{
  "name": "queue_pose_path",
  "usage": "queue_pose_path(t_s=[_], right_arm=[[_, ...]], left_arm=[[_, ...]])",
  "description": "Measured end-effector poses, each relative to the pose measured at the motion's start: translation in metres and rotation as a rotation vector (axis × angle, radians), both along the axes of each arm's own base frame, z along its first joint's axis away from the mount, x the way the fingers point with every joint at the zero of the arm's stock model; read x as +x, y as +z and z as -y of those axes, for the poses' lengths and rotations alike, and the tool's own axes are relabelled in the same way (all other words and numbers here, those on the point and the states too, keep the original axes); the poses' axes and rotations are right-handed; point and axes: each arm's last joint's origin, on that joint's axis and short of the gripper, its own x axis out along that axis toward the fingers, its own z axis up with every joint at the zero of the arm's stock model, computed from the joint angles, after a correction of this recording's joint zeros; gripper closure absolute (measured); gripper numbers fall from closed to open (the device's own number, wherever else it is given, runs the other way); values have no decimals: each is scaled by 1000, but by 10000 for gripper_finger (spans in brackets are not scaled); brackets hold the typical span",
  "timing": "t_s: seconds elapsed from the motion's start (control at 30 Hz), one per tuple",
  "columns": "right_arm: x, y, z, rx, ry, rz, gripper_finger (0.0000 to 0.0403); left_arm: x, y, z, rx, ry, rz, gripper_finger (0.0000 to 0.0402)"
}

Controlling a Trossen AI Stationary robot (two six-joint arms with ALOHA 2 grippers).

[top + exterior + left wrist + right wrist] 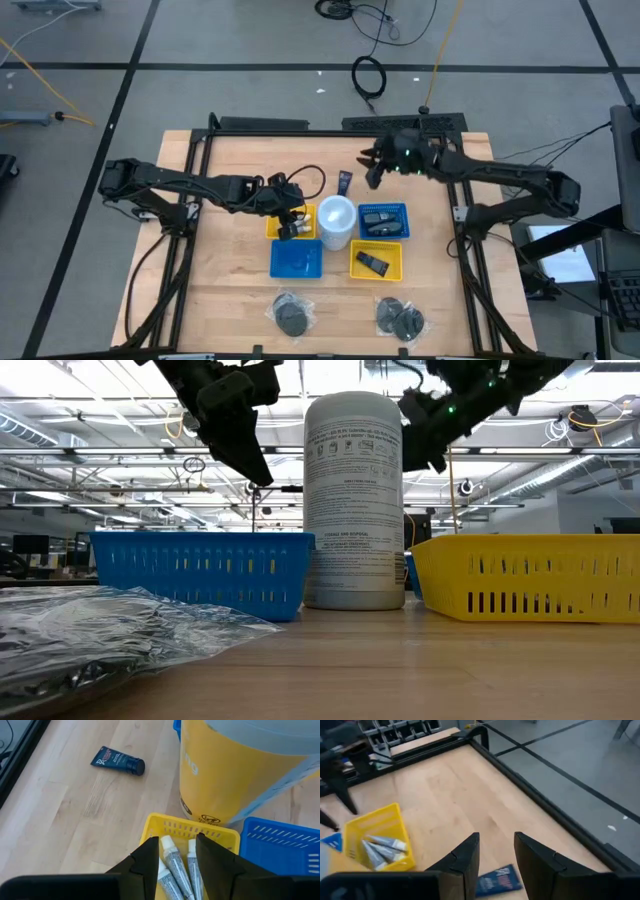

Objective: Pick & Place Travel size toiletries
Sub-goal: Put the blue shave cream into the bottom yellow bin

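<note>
My left gripper (291,218) (177,851) hangs open above the far yellow basket (283,224), where a few small white squeeze tubes (175,867) lie; it is raised well clear of them in the low view (236,435). My right gripper (371,166) (496,849) is open in the air near the far edge, over a dark blue tube (498,880) (344,182) that lies flat on the table. Dark packs lie in the right blue basket (385,221) and in the near yellow basket (377,262). Dark round pieces in clear wrap (292,315) (400,319) rest near the near edge.
A big white cylinder tub (336,222) (352,500) stands upright between the baskets, just right of my left gripper. A blue basket (296,259) sits near of the far yellow one. Bare wood lies left of the baskets and along the far edge, inside the black frame (535,795).
</note>
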Motion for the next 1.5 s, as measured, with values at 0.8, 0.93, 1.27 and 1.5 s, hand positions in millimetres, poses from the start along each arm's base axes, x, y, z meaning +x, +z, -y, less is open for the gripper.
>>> queue_pose_path(t_s=[0.8,0.93,1.27,1.5], right_arm=[[-24,-8,91,356,62,-119,289],[-7,-9,107,458,56,-227,289],[25,-10,131,395,242,-440,289],[40,-16,106,37,480,-694,289]], left_arm=[[2,2,5,-109,111,60,273],[2,2,8,-137,132,74,273],[2,2,16,-174,150,84,273],[2,2,16,-189,170,89,273]])
